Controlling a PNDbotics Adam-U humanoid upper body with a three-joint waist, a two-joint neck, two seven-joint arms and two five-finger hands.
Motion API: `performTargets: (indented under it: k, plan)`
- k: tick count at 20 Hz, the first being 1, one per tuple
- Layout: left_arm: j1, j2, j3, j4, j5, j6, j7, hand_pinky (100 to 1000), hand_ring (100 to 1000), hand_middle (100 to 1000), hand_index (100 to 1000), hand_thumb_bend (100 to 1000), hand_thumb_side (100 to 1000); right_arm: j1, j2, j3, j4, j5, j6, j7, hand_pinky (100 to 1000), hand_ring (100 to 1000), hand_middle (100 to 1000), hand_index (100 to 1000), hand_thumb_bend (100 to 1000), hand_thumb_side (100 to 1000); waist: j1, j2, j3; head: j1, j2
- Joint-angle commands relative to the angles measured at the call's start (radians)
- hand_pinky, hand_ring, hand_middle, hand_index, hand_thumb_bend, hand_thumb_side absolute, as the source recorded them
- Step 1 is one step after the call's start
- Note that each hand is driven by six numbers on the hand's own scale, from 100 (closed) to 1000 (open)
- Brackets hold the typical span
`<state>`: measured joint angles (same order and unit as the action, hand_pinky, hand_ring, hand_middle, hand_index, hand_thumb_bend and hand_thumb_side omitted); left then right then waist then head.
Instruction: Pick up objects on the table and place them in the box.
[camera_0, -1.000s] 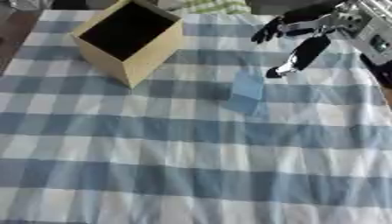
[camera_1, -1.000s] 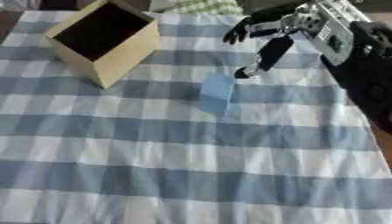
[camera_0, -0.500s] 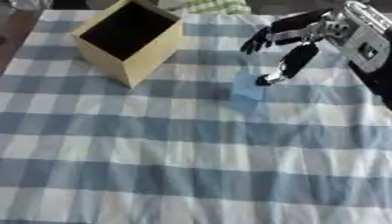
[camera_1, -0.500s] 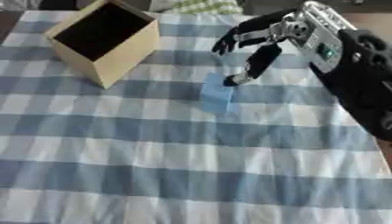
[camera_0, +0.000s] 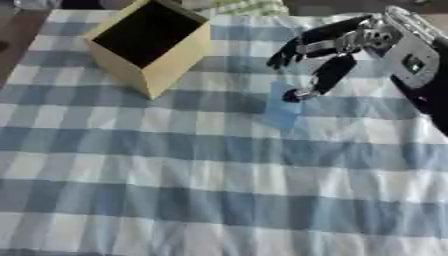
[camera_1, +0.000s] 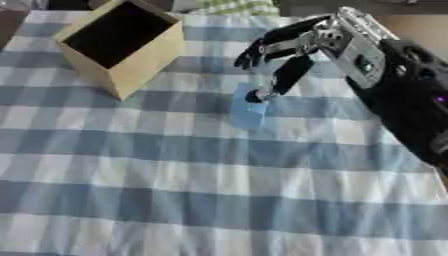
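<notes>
A small light-blue block (camera_0: 283, 106) lies on the blue-and-white checked cloth, right of centre. My right hand (camera_0: 337, 47) reaches in from the upper right and hovers over the block's far end. Its fingers are spread and relaxed, the thumb tip right at the block's top edge, nothing held. A tan cardboard box (camera_0: 150, 44) with a dark open inside stands at the upper left, tilted toward the camera. My left hand shows in neither view.
The checked tablecloth (camera_0: 201, 190) covers the whole table below and left of the block. A green-striped cloth (camera_0: 234, 7) lies at the far edge behind the box. My black right forearm (camera_1: 411, 105) fills the right side.
My right hand has come down and leftward from the upper right until its thumb reaches the blue block. The block and box have not moved.
</notes>
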<state>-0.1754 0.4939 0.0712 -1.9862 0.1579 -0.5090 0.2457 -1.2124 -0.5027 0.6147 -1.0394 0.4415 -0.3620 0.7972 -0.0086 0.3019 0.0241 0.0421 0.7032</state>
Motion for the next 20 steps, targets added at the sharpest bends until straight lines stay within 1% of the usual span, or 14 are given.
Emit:
performTargets:
  k: [1,5,9,16,20]
  plan:
    - [-0.005,0.016,0.006,-0.014,-0.002,0.0,-0.006,617,708,766,838,126,690,-0.009,-0.04,0.016,-0.07,-0.031,-0.07,0.11,865,901,867,1000,357,723,0.001,-0.019,-0.001,0.003,0.008]
    - [-0.003,0.015,0.006,-0.014,-0.002,0.002,-0.007,618,707,766,837,125,695,0.004,-0.048,0.039,-0.113,-0.015,-0.037,0.11,873,913,875,1000,407,726,-0.001,-0.019,-0.001,0.002,0.006]
    - [-0.002,0.012,0.006,-0.014,-0.003,0.003,-0.009,618,707,765,836,125,699,0.015,-0.045,0.041,-0.113,0.021,-0.041,0.11,873,916,877,1000,425,720,0.0,-0.019,0.001,0.002,0.006]
    - [-0.003,0.008,0.003,-0.014,-0.001,0.005,-0.015,617,705,763,833,121,706,0.027,-0.038,0.017,-0.098,0.071,-0.049,0.107,876,921,880,1000,432,724,0.001,-0.015,0.003,0.002,0.0]
    - [-0.001,0.007,0.004,-0.014,-0.002,0.006,-0.017,618,707,764,832,117,709,0.031,-0.044,0.001,-0.1,0.099,-0.05,0.076,880,925,883,1000,451,747,0.002,-0.013,0.002,0.0,-0.003]
